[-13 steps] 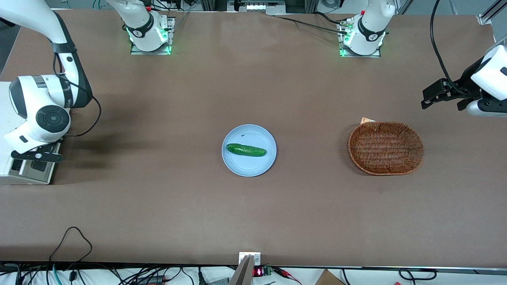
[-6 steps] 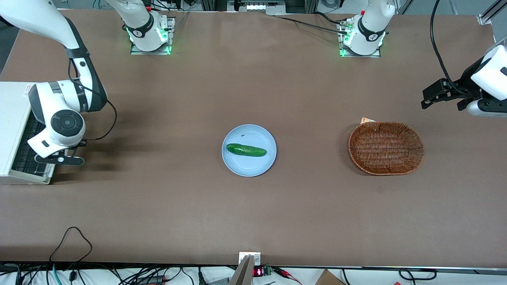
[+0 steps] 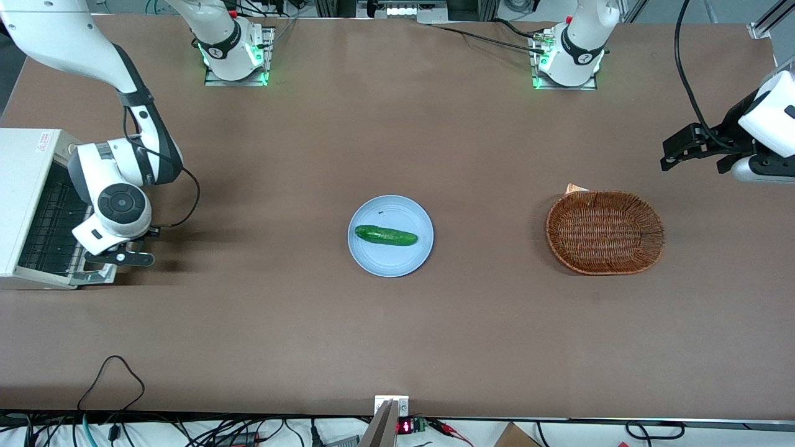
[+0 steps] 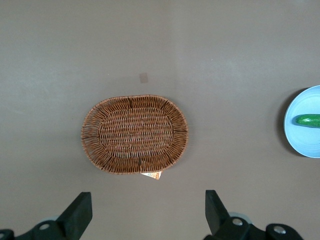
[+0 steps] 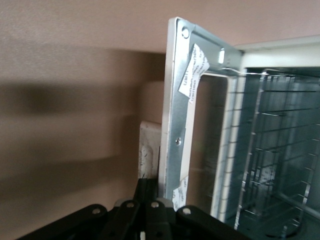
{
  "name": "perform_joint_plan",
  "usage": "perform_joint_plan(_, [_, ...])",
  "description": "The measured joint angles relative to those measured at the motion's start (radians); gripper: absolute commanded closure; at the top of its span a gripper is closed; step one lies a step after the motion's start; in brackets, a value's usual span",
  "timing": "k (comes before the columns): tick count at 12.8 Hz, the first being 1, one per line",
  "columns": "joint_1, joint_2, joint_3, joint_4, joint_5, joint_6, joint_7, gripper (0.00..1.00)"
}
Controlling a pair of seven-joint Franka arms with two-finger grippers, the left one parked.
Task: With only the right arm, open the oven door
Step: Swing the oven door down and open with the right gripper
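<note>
Tabletop (image 3: pixel 397 335): brown and wide, lying bare along the edge nearest the front camera.

Plate (image 3: pixel 410 256): round, pale blue, sitting near the middle of the tabletop, well apart from every edge; its rim is also showing in the left wrist view (image 4: pixel 295 135).

Cucumber (image 3: pixel 386 235): green, lying lengthwise on the plate, its tip also peeking into the left wrist view (image 4: pixel 308 120).

Basket (image 3: pixel 605 231): oval brown wicker, resting toward the parked arm's end of the tabletop, about as near to the front camera as the plate; a small tan scrap is sticking out from under its rim (image 4: pixel 134 134).

Oven (image 3: pixel 25 186): small and white, standing at the working arm's end of the tabletop, its wire rack (image 3: pixel 46 223) showing through the open front (image 5: pixel 280 165).

Oven door (image 3: pixel 93 273): swinging partly open, jutting out from the oven's front at the corner of the oven nearest the front camera; in the right wrist view its metal inner frame (image 5: pixel 175 130) is standing edge-on beside the racked cavity, with white labels stuck on it.

Gripper (image 3: pixel 124 256): hanging just beside the door's outer edge, with the black jaws reaching up against the lower end of the door frame (image 5: pixel 150 215); I cannot tell whether they are pinching the door or only touching it.

Right arm (image 3: pixel 118 180): white, bending down from the farther edge of the tabletop to the oven's front, a black cable looping beside the wrist.
</note>
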Motion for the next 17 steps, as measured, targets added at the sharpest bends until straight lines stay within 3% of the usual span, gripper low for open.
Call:
perform_joint_plan(11, [0.001, 0.098, -0.003, 0.017, 0.003, 0.042, 0.001, 0.99])
perform_joint_plan(17, [0.012, 0.105, -0.010, 0.018, 0.054, 0.040, 0.000, 0.99])
